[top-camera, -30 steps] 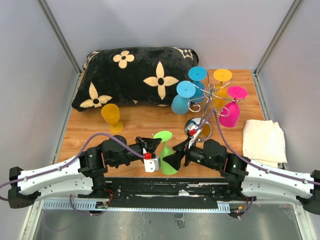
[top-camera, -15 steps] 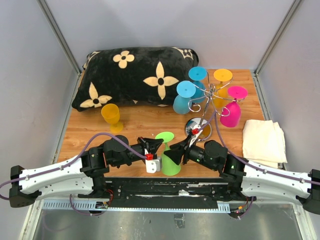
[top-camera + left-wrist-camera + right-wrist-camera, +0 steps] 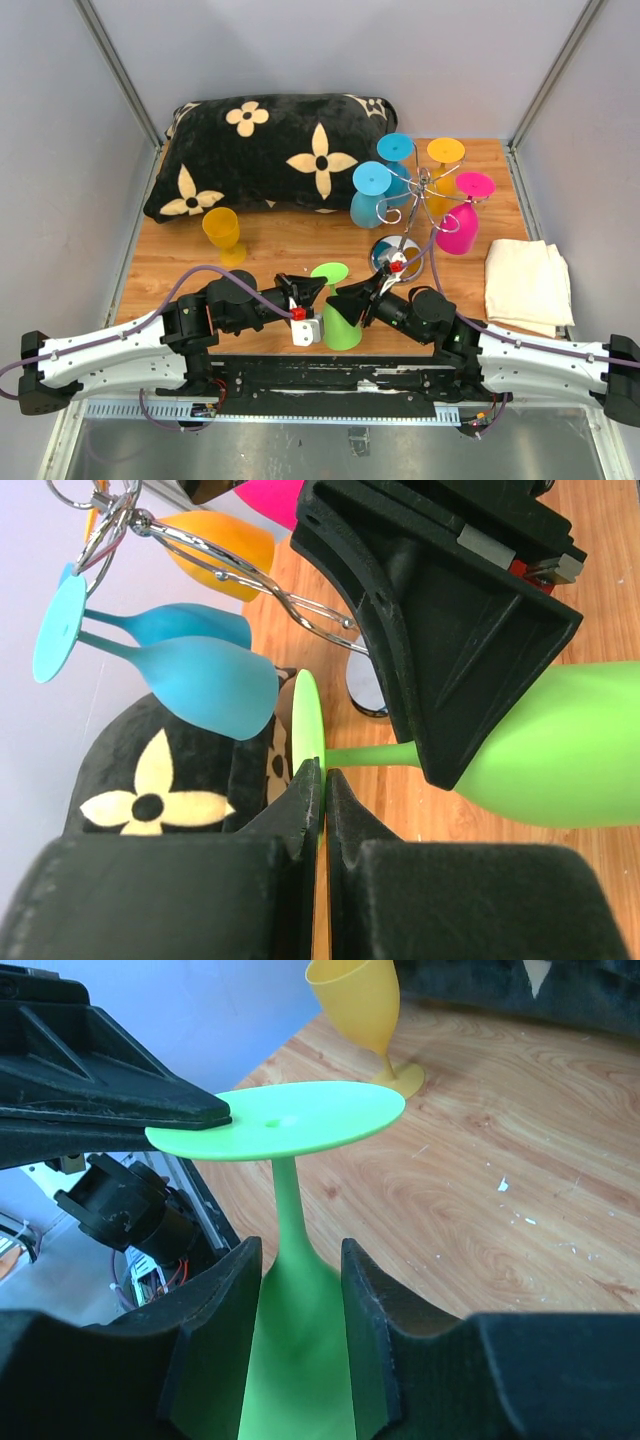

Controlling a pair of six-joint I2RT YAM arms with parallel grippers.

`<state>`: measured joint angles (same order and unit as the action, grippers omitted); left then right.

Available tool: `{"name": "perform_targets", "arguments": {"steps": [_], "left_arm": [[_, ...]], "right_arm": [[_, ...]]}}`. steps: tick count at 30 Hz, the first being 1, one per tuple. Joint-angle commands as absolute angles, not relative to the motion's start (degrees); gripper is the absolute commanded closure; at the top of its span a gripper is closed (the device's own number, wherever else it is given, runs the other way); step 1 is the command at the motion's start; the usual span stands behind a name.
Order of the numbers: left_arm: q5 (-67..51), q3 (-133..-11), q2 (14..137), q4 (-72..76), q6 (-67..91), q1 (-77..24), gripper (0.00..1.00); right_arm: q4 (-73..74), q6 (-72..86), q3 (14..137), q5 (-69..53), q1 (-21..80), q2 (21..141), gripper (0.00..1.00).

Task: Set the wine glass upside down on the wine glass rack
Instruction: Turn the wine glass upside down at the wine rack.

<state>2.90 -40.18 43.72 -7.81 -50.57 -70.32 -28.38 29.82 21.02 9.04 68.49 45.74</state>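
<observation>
Table [image 3: 280,240]: wooden, wine glass rack [image 3: 420,195] at 2 o'clock
Green wine glass [image 3: 335,300]: inverted, 6 o'clock
Left gripper [image 3: 320,780]: pinching its foot rim
Right gripper [image 3: 300,1290]: straddling its bowl

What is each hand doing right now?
Left hand: shut on the foot of the green wine glass.
Right hand: straddles its bowl; grip cannot be told.

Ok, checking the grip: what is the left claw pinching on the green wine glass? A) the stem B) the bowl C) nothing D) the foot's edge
D: the left wrist view shows the left claw shut on the foot's edge of the green wine glass.
</observation>
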Motion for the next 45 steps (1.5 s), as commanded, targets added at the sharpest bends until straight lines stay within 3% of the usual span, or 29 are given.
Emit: {"name": "perform_targets", "arguments": {"steps": [1,15,24,28,33,45], "left_arm": [[2.86,-40.92,43.59,-3.26,-51.09,-70.94,1.00],[3.50,-40.11,43.14,-2.20,-50.56,-70.94,1.00],[5.74,-39.77,42.89,-1.97,-50.72,-70.97,1.00],[6.36,-39.66,42.03,-1.61,-50.20,-70.93,0.99],[6.31,-38.97,41.14,0.51,-49.42,-70.94,0.78],[6.23,-40.86,37.92,4.77,-41.67,-70.93,0.53]], "right_arm": [[-35.74,27.93,20.34,9.66,68.62,46.05,0.62],[-36.26,26.92,20.65,10.32,68.57,48.41,0.71],[-37.21,24.49,20.82,10.73,68.57,47.99,0.99],[-35.68,24.13,21.95,11.12,68.60,48.31,0.99],[-34.08,23.29,23.06,11.48,68.63,48.54,0.99],[-16.47,14.78,23.57,17.77,68.55,36.91,0.99]]}}
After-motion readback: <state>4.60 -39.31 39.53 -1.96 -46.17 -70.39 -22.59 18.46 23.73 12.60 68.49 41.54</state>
